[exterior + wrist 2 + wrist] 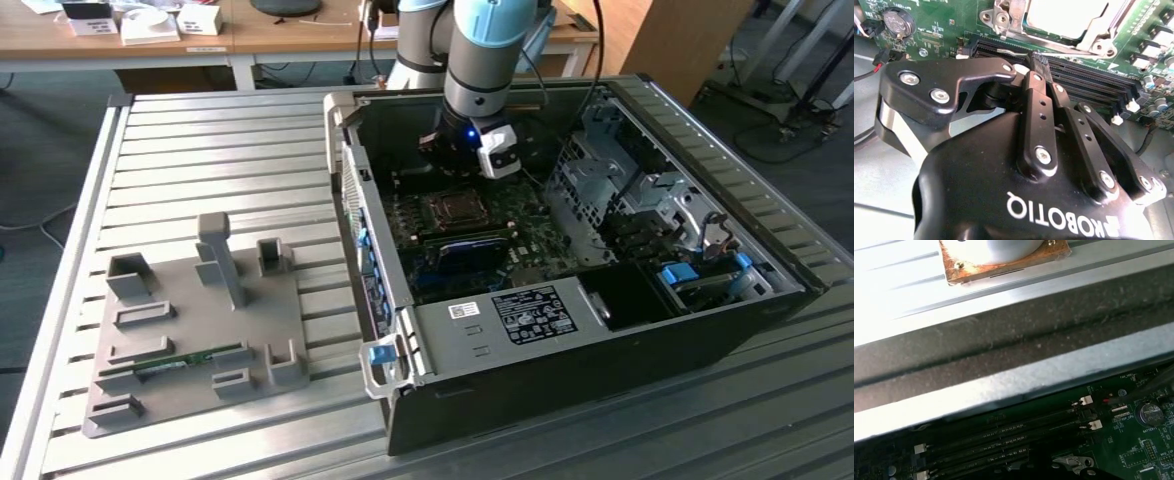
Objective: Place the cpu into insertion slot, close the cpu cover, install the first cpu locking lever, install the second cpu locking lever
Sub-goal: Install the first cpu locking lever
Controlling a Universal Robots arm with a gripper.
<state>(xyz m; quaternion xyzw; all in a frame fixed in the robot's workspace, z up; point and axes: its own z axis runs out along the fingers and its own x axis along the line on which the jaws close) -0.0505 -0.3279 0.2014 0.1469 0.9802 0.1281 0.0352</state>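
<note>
Two levers left, I reckon: chip (1066, 15) sits in its socket (454, 209), cover (1094, 35) down. My claw (1038, 60), pinched narrow and empty, hovers by the memory slots (1089, 80).

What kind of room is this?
Probably a robotics lab or workshop: a blue-jointed robot arm reaches into an open black computer case on a ribbed metal table, with wooden desks behind.
</note>
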